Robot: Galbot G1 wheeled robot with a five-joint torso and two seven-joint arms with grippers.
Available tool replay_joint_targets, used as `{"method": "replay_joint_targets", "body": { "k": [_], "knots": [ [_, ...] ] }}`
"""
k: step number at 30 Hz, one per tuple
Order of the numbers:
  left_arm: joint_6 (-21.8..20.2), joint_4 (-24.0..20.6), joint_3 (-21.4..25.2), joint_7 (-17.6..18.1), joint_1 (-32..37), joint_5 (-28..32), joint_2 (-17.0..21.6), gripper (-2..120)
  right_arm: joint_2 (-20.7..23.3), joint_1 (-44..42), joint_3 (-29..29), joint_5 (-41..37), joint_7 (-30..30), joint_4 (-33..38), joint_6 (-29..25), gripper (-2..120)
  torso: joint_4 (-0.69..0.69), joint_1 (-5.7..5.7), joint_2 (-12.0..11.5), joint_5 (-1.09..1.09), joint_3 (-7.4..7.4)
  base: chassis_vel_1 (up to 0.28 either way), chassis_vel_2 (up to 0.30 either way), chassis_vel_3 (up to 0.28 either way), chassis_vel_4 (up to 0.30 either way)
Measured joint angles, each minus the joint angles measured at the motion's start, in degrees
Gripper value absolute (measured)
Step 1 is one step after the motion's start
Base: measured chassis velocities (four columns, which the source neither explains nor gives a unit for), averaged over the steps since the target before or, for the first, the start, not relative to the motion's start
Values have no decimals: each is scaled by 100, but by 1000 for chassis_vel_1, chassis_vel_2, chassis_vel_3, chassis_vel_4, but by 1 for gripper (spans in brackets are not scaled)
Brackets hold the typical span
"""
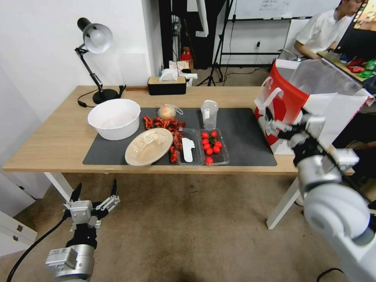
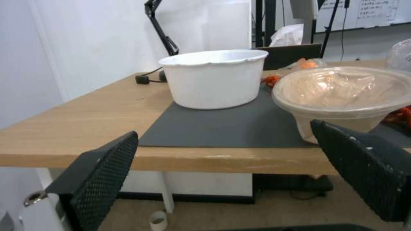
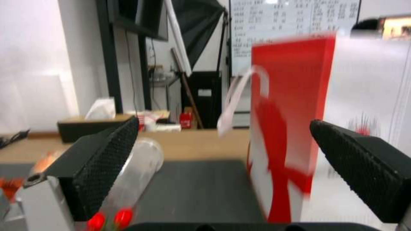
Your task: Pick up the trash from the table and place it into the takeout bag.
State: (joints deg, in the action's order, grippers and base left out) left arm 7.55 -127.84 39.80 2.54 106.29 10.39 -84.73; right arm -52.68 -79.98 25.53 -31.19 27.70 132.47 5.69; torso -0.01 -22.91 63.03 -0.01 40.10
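Note:
The trash lies on the dark mat [image 1: 243,133] of the table [image 1: 47,145]: a beige round plate [image 1: 149,146], red scraps [image 1: 166,123], a small knotted clear bag [image 1: 167,111] and a clear plastic cup [image 1: 209,113]. The red-and-white takeout bag [image 1: 309,102] stands open at the table's right end. My right gripper [image 1: 276,123] is open beside the bag's near left corner, holding nothing; in its wrist view, the right gripper [image 3: 222,122] faces the bag [image 3: 291,128] and the cup [image 3: 137,166]. My left gripper [image 1: 96,196] is open in front of the table's front edge, facing the plate [image 2: 342,93].
A white bowl [image 1: 114,117] stands on the mat's left end. Two clear trays hold a white spoon [image 1: 188,150] and cherry tomatoes [image 1: 211,145]. A desk lamp [image 1: 96,39] and a black tissue box [image 1: 166,85] line the far edge. Carpeted floor lies in front.

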Motion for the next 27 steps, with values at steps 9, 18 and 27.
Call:
{"method": "replay_joint_targets", "body": {
  "k": [9,18,27],
  "knots": [
    [16,64,-44,-3,-23,13,20,100,-441,-803,-115,428,-564,-452,-1186,100,1,0,0,2,0,0,0,0,0],
    [21,158,-112,-9,-95,13,31,100,-821,-1174,-240,660,-874,-1055,-1738,100,1,-1,-1,2,0,0,0,0,0],
    [34,266,-113,-13,-175,73,91,100,-1102,-1377,-375,1028,-1125,-1636,-2300,100,1,-1,-1,1,1,0,0,0,0]
  ]
}}
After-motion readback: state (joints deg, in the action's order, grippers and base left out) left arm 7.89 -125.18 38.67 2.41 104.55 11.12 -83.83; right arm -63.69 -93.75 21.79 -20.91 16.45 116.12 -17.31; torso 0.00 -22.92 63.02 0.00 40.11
